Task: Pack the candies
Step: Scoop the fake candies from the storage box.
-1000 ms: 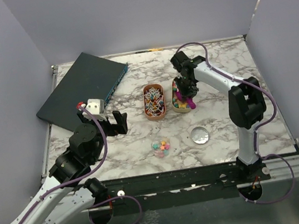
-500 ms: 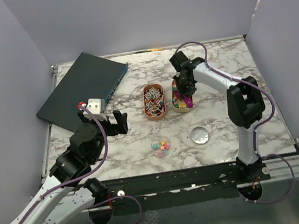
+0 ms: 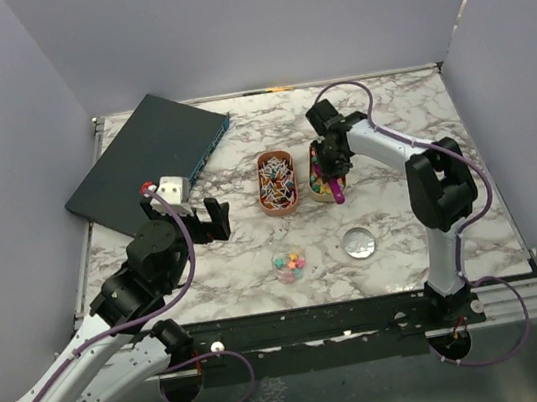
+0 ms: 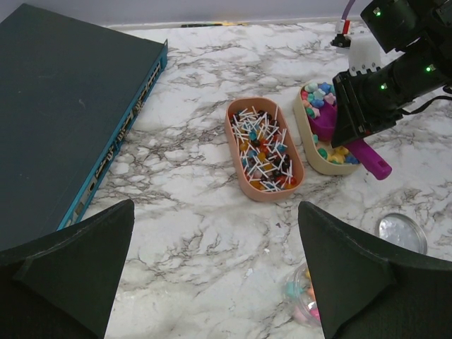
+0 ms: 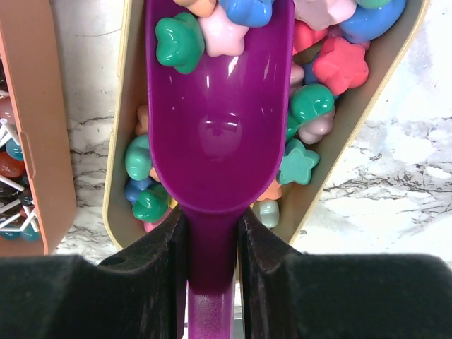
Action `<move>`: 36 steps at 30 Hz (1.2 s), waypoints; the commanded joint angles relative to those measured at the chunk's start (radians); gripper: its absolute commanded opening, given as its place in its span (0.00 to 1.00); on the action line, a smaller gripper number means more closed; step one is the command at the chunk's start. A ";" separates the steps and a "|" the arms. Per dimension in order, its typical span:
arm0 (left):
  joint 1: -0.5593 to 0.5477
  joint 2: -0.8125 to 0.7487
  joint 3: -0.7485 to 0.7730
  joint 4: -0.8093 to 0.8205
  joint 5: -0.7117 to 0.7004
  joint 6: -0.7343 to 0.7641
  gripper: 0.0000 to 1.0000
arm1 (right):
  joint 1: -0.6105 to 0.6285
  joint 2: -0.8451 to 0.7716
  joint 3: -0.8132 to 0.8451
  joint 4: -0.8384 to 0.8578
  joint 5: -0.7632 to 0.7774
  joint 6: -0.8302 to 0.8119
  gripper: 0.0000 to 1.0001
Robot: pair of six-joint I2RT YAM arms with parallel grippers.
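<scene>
Now the right gripper (image 5: 212,236) has its 2 fingers clamped on the handle of a purple scoop (image 5: 219,120). The scoop's bowl lies in the beige tray (image 5: 367,106) among star-shaped candies (image 5: 339,63), a few of them riding in it. Just beside stands the peach tray (image 4: 233,134) of lollipops (image 4: 263,152). The left gripper (image 4: 215,268) hangs wide open, holding nothing. Nearer the arms, a small clear jar (image 3: 290,264) seems to hold more candies, and a round silver lid (image 3: 360,242) lies near it.

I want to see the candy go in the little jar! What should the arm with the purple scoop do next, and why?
Probably tip the purple scoop back and lift it out of the beige tray. The right gripper is shut on its handle, a few star candies already sit at its front end, and the little jar stands open beside its lid.
</scene>
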 commanded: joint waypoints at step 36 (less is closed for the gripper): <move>0.014 0.029 -0.013 0.013 0.006 0.012 0.99 | -0.004 -0.278 -0.362 0.316 0.047 -0.017 0.01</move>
